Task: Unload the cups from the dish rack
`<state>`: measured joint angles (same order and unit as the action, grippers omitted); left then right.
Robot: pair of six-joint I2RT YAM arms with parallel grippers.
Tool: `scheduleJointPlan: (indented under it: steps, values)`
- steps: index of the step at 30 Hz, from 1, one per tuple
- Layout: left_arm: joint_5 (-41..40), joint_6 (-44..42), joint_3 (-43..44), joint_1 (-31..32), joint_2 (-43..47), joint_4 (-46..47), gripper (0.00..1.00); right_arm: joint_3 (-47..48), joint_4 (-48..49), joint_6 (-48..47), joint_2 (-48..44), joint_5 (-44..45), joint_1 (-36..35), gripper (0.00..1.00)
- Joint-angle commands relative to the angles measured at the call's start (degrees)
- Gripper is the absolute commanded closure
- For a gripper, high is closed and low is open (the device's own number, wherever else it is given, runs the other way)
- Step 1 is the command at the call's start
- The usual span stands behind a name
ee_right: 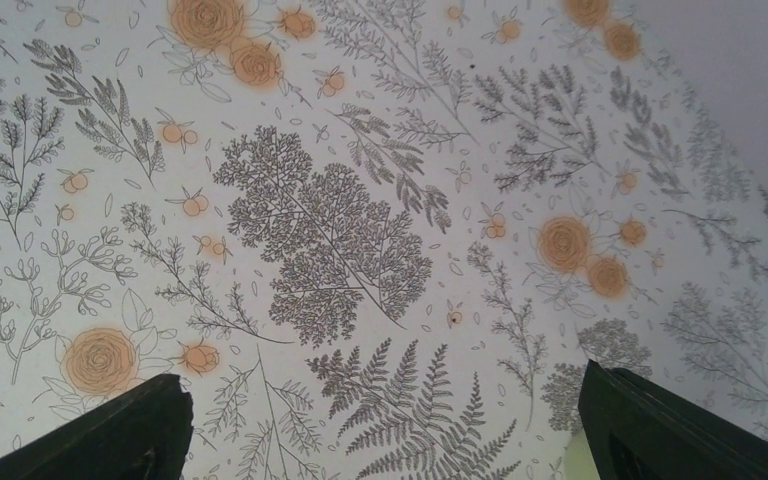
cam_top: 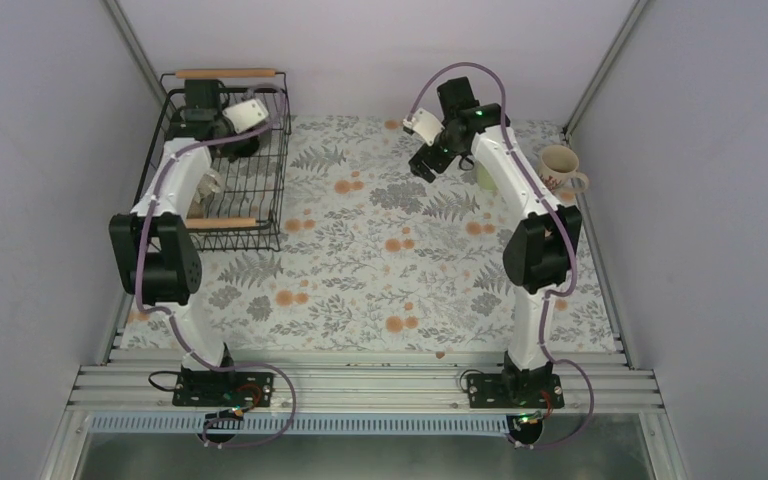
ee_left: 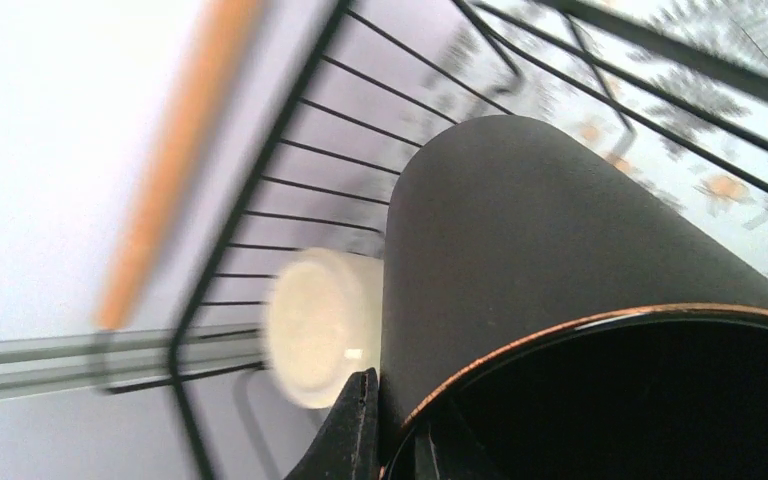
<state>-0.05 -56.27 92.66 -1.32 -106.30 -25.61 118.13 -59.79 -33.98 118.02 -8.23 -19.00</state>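
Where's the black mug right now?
In the left wrist view the black mug is inside the dish rack, far left of the table, beside a cream cup.

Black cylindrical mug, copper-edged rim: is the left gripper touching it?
Touching. Left wrist view: the left gripper pinches the black mug by its rim, one finger against the outer wall.

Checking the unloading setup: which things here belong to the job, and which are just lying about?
Job: dish rack, black mug held by left gripper, cream mug in rack, patterned mug on table, open right gripper.
Just there: floral table cover, metal rails.
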Motion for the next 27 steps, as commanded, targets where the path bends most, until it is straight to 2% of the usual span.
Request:
scheduleJointPlan:
  steps: [1,5,10,14,18,24,27]
  values:
    - [1.1,2.0,13.1,-0.3,8.5,-0.4,0.98,-0.8,1.3,0.1,-5.4,0.8,0.9,0.00]
    - [4.8,3.3,25.3,2.2,7.4,-10.7,0.98,-2.6,3.1,-0.1,-8.2,2.1,2.8,0.00]
    - [5.2,4.2,38.2,10.6,3.4,-20.7,0.98,-2.4,4.6,0.7,-10.6,1.3,7.5,0.00]
    - [4.0,3.5,42.4,18.7,0.4,-22.9,0.98,-2.4,4.5,0.3,-12.8,0.3,10.8,0.00]
    - [3.3,3.5,43.9,24.1,-4.6,-21.9,0.98,-2.6,3.9,-0.2,-14.4,-1.1,14.0,0.00]
    - [7.4,6.3,56.1,27.8,-17.0,-27.8,0.98,-5.6,2.9,-1.8,-17.3,-4.2,17.4,0.00]
    - [8.4,6.2,57.2,29.6,-20.5,-30.7,0.98,-10.3,4.5,-3.6,-19.5,-5.6,17.6,0.00]
